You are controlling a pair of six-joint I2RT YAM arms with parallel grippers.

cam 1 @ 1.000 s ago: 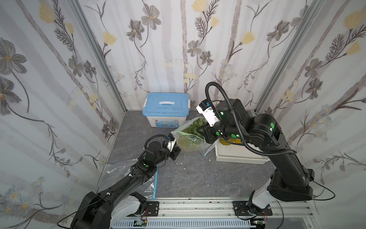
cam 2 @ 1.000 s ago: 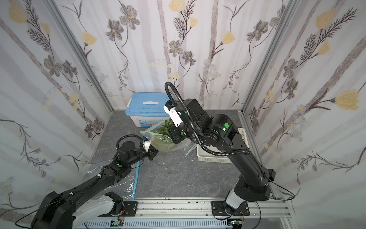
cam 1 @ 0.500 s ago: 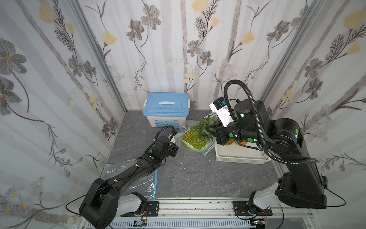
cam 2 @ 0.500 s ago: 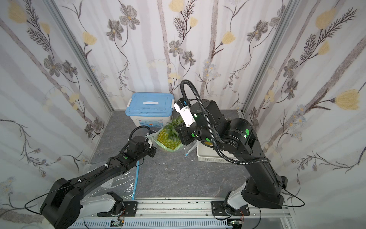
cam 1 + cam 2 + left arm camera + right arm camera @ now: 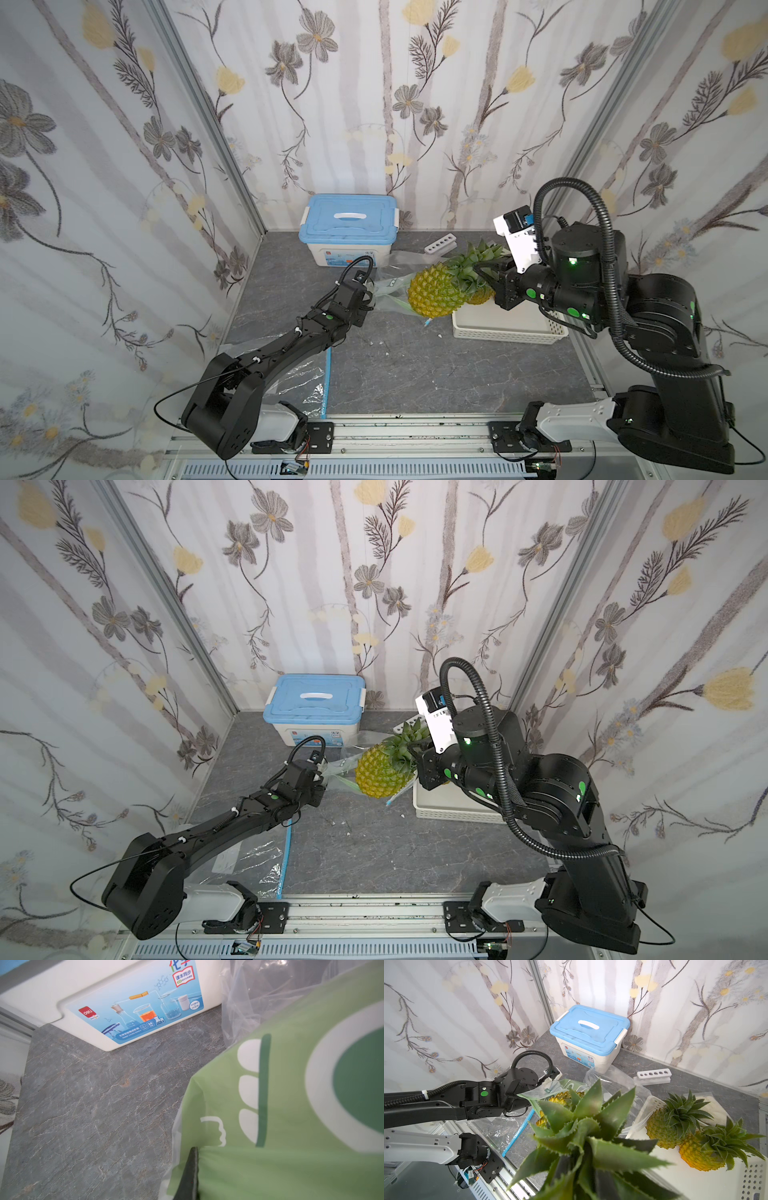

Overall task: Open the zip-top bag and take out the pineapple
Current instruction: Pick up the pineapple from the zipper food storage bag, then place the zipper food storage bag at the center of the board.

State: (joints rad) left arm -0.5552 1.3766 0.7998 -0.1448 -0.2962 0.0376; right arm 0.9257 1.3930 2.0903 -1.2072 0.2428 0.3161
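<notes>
Grey marble tabletop [image 5: 415,374], floral walls; my right gripper [image 5: 484,276], clamped on the crown, has dragged the pineapple [image 5: 434,293] rightward, nearly clear of the zip-top bag [image 5: 385,286]; left gripper [image 5: 368,297] has just pinched the bag's green edge, so I judge extraction almost done

A box [image 5: 349,232] stands at the back wall, a rack [image 5: 440,244] just to its right. A basket [image 5: 507,332] sits at the right with two pineapples [image 5: 662,1128] in it. Left of it, a third pineapple [image 5: 434,293] hangs just right of a bag [image 5: 386,286]. A second bag [image 5: 306,376] lies front left.
</notes>
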